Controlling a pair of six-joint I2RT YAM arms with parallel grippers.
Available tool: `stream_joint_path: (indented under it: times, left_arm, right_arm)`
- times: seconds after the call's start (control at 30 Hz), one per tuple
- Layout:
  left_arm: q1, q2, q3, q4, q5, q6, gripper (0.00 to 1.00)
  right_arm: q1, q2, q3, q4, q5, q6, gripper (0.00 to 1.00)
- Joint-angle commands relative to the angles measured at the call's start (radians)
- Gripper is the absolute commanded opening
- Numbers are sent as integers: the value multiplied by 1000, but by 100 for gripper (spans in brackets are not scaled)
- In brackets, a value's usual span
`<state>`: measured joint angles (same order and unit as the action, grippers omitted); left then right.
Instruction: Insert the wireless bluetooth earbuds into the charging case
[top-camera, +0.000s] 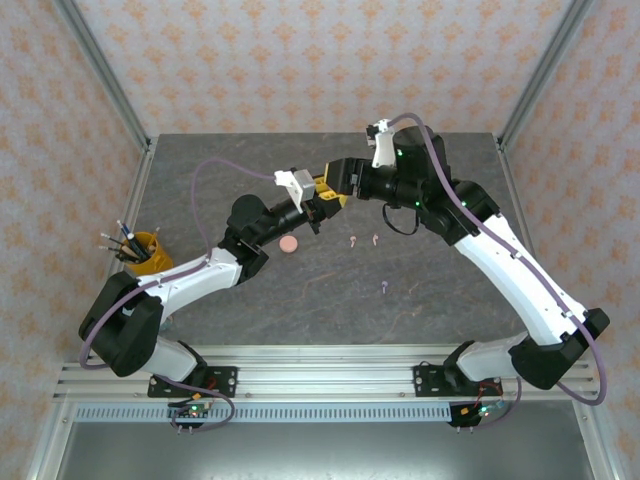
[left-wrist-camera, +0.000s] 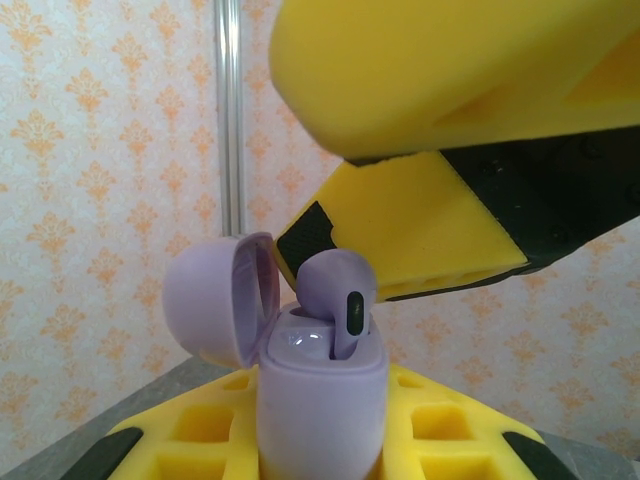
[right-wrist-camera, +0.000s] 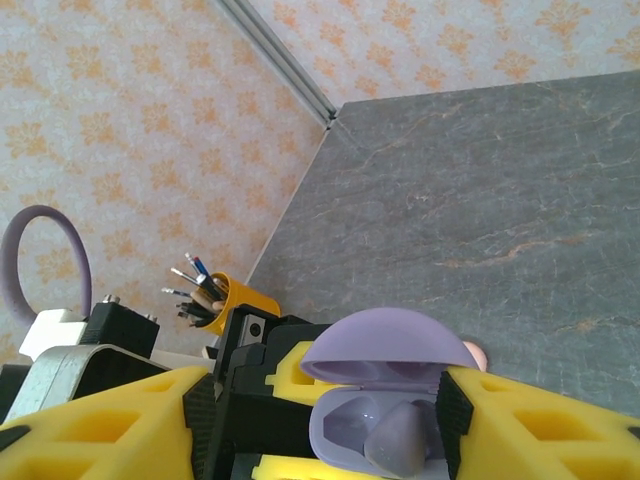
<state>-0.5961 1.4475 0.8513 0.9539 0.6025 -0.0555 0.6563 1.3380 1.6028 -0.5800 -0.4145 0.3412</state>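
Note:
My left gripper (left-wrist-camera: 322, 445) is shut on the lilac charging case (left-wrist-camera: 320, 400), holding it upright with its lid (left-wrist-camera: 205, 300) swung open. One lilac earbud (left-wrist-camera: 335, 290) sits in the case's right well with its head and part of its stem sticking out. The other well (right-wrist-camera: 350, 425) is empty. My right gripper (right-wrist-camera: 325, 410) hangs open just above the case, one finger (left-wrist-camera: 420, 225) close against the earbud's head. Out on the table lie two pale pink earbuds (top-camera: 353, 240) (top-camera: 374, 238) and a lilac earbud (top-camera: 385, 288). Both grippers (top-camera: 322, 208) (top-camera: 338, 185) meet over the table's middle.
A round pink case (top-camera: 289, 244) rests on the table below my left gripper. A yellow cup of pens (top-camera: 140, 250) stands at the left edge. Metal frame posts (top-camera: 105, 75) and patterned walls enclose the grey table (top-camera: 450, 300).

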Motion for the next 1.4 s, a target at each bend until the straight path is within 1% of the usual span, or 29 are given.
stream_joint_path:
  times: [0.0,0.03,0.2,0.57,0.93,1.03,1.23,1.37]
  left_arm:
    - [-8,4,35,22,34,-2,0]
    - [-8,4,35,-2,34,-2,0]
    - [-8,5,37,-5,33,-1,0]
    - [-8,14,38,-4,22,2,0]
    - [-8,24,41,3,14,1,0]
    - [-8,24,41,4,14,0,0]
    - [-8,21,41,-5,16,0,0]
    - [-8,19,40,-3,14,-1,0]
  right_arm:
    - [-13,-19,10,13,-67,-46,61]
    - [-15,-23,9,12,-88,-55,60]
    - [-21,-29,16,-20,-144,-85,58]
    - [-21,-76,-18,-29,-175,-82,54]
    - [-21,-111,-41,-13,-260,-64,53]
    - [-21,-121,-46,-4,-221,-61,53]
    - [-23,-127,-48,-25,-29,-24,54]
    - [-23,-102,-38,-48,-20,-12,54]
